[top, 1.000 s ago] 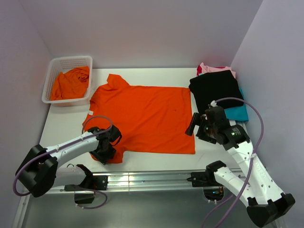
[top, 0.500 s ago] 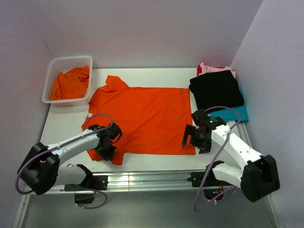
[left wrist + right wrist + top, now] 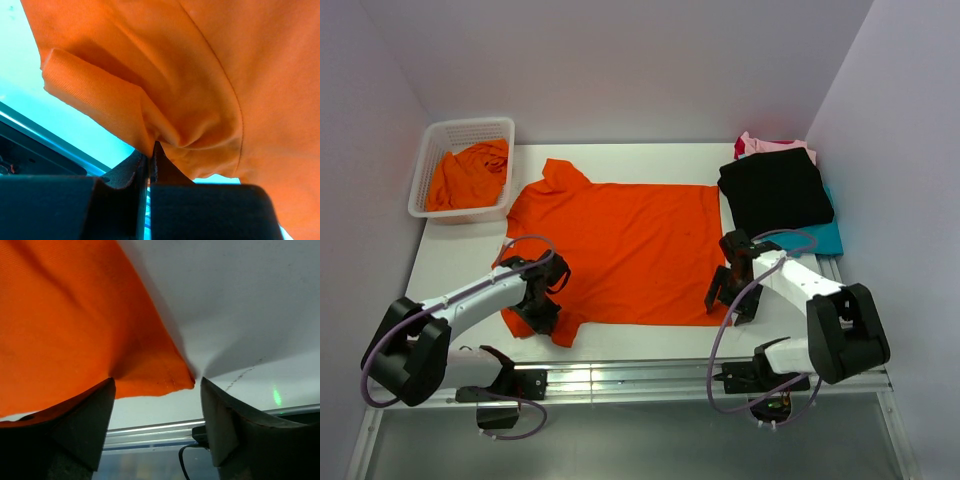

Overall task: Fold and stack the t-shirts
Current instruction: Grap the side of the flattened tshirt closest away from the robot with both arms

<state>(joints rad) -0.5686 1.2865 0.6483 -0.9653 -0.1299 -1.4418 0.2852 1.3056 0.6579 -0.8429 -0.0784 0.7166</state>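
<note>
**A:** So the worktop (image 3: 460, 260) has the orange t-shirt (image 3: 630, 250) flat in the middle, with the folded stack (image 3: 775, 190) at 2 o'clock. How would you run this fold?

**B:** The left fingers (image 3: 122, 172) are pressed together, pinching the sleeve (image 3: 100, 95) at the shirt's 7 o'clock. The right fingers (image 3: 85, 422) are spread, straddling the hem corner (image 3: 175, 380) at 5 o'clock. I'd close those first, then lift both sides evenly toward 12, or it'll skew.
</note>
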